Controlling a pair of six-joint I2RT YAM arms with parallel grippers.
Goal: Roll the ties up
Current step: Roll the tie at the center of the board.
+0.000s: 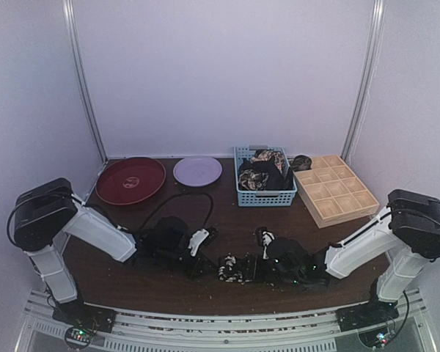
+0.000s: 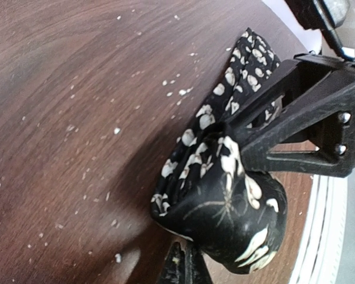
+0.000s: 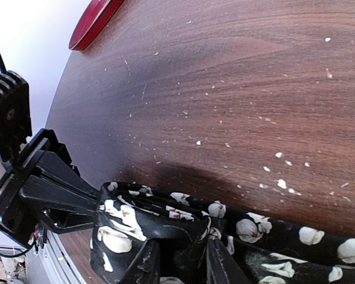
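Observation:
One tie (image 1: pixel 233 268), black with a cream floral print, lies partly rolled on the brown table near the front edge, between my two grippers. In the left wrist view the rolled end (image 2: pixel 222 207) bulges just beyond my left gripper's (image 2: pixel 195 260) shut fingertips, which show together under it. My left gripper (image 1: pixel 211 258) sits just left of the roll. My right gripper (image 1: pixel 258 260) is just right of it. In the right wrist view its fingers (image 3: pixel 143 263) pinch the tie (image 3: pixel 165 222) beside the roll, and the tail runs off to the right.
A blue mesh basket (image 1: pixel 264 196) at the back centre holds more ties (image 1: pixel 260 172). A wooden gridded tray (image 1: pixel 336 189) stands to its right with one roll (image 1: pixel 301 162) at its corner. A red plate (image 1: pixel 130 180) and a purple plate (image 1: pixel 197 170) stand at the back left. A black cable (image 1: pixel 183 198) loops there.

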